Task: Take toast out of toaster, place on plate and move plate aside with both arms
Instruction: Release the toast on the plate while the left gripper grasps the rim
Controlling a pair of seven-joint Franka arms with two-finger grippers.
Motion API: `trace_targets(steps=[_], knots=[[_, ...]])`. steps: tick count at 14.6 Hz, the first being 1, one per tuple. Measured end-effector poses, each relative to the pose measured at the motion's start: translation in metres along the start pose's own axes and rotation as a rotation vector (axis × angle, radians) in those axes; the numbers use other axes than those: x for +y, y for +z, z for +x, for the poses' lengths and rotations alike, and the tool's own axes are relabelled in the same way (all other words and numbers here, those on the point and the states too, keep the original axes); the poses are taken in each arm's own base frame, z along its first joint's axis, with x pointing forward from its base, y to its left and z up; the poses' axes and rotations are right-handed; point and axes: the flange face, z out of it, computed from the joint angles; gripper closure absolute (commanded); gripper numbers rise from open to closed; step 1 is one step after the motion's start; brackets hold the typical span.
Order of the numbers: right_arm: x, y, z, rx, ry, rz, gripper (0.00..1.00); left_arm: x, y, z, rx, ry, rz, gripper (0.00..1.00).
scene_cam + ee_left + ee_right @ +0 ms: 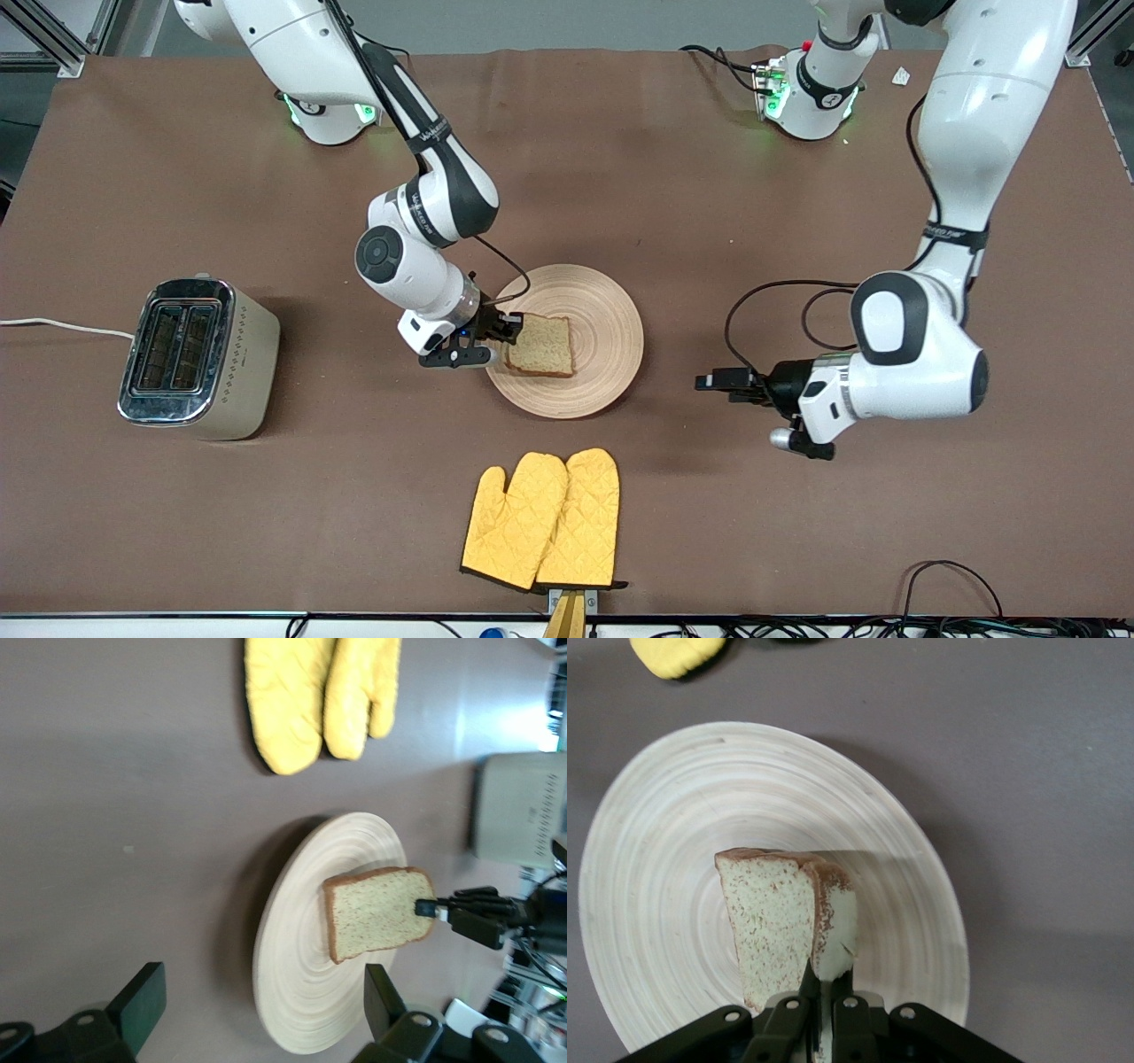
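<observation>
The right gripper (507,330) has the toast (541,345) pinched by one edge, fingers clamped tight on the crust, and holds it over the plate (611,301). From the left wrist view the slice looks tilted, its free edge down near the wood and the gripped edge a little higher; whether it touches the plate yet I cannot tell. The plate sits mid-table, with the yellow mitts (542,521) nearer the front camera and the toaster (199,359) well off toward the right arm's end, its slots looking empty.

The left gripper (719,383), on the move and well above the table, is beside the plate, toward the left arm's end of the table, fingers spread wide and nothing in them.

As I see it, the step in hand is setting the toast down. To do it well, the right arm should lower until the slice lies flat on the wood, then part its fingers just enough to let go and draw back along the slice's plane, so a finger does not drag the bread off centre. The toast sits toward the rim on the right arm's side; easing it inward before release would keep it steadier when the plate gets moved.
</observation>
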Motion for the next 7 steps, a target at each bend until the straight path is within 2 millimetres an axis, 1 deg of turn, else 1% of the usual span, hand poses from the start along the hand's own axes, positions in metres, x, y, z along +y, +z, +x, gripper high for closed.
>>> trace_targets(steps=[1, 2, 3, 4, 5, 7], knots=[[0.004, -0.003, 0.002, -0.008, -0.006, -0.002, 0.74, -0.008, 0.015, -0.001, -0.011, 0.018, -0.032, 0.17], [0.009, -0.008, 0.005, -0.012, -0.014, -0.003, 0.51, -0.016, 0.029, -0.002, -0.023, 0.039, -0.056, 0.24], [0.016, -0.013, 0.008, -0.014, -0.013, -0.006, 0.2, -0.025, 0.042, -0.004, -0.033, 0.053, -0.078, 0.3], [0.023, -0.016, 0.01, -0.018, -0.006, -0.011, 0.0, -0.033, 0.054, -0.006, -0.041, 0.059, -0.1, 0.32], [0.029, -0.018, 0.011, -0.023, 0.001, -0.015, 0.0, -0.04, 0.065, -0.008, -0.044, 0.054, -0.127, 0.35], [0.036, -0.019, 0.013, -0.028, 0.008, -0.021, 0.0, -0.044, 0.087, -0.013, -0.053, 0.027, -0.188, 0.38]])
